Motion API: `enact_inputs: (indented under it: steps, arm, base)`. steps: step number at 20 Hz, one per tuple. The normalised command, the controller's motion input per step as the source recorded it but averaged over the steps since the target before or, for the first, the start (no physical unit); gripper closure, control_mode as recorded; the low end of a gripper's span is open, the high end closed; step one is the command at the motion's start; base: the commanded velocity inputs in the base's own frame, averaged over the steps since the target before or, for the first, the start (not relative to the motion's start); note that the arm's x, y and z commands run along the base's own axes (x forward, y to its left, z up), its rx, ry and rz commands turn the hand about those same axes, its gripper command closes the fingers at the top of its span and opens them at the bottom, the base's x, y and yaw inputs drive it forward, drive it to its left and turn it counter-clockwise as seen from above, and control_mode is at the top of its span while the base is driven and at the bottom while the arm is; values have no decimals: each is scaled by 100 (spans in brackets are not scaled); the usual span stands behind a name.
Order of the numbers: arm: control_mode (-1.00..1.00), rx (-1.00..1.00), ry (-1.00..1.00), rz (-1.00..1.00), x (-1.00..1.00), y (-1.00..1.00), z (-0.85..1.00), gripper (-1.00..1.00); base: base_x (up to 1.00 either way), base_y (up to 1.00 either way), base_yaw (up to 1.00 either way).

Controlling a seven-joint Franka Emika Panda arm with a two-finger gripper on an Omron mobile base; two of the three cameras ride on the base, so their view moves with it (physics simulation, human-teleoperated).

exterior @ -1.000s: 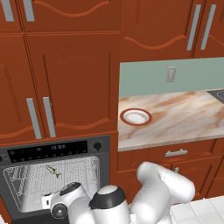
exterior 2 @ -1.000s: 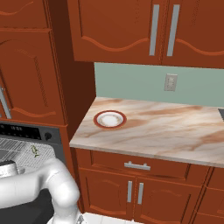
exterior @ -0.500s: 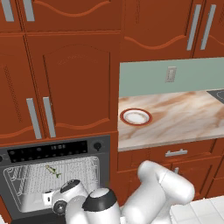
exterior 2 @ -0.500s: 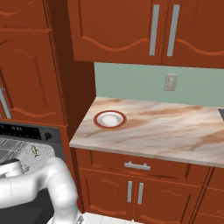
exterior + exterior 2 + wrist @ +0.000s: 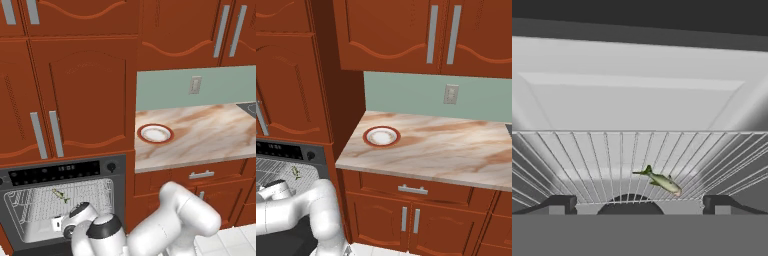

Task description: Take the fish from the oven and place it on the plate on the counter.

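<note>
— Fish status? I see the tiny greenish-yellow fish [image 5: 661, 182] on the silver wire rack [image 5: 602, 160], near its middle, inside the black built-in oven [image 5: 65, 210].

— My two-finger gripper [image 5: 639, 204] has its fingers spread wide, empty. Closing low, I'd likely snag rack wires or nudge the fish through.

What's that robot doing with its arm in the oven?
It's reaching for a little fish lying on the wire rack inside the open oven. Its gripper is open right in front of the fish and hasn't grabbed it yet. The plate waits on the counter with nothing on it.
</note>
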Motion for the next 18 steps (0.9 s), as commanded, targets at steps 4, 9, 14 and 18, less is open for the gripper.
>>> enact_inputs:
  steps: [4, 9, 14, 18]
  arm:
    - [-100, 0, 0, 0, 33, 9, -32, -100]
    - [-100, 0, 0, 0, 29, 12, -31, -100]
    - [-100, 0, 0, 0, 27, 13, -26, -100]
    - [-100, 0, 0, 0, 21, 10, -18, -100]
  base:
    - [0, 0, 0]
    - [0, 0, 0]
    - [0, 0, 0]
    - [0, 0, 0]
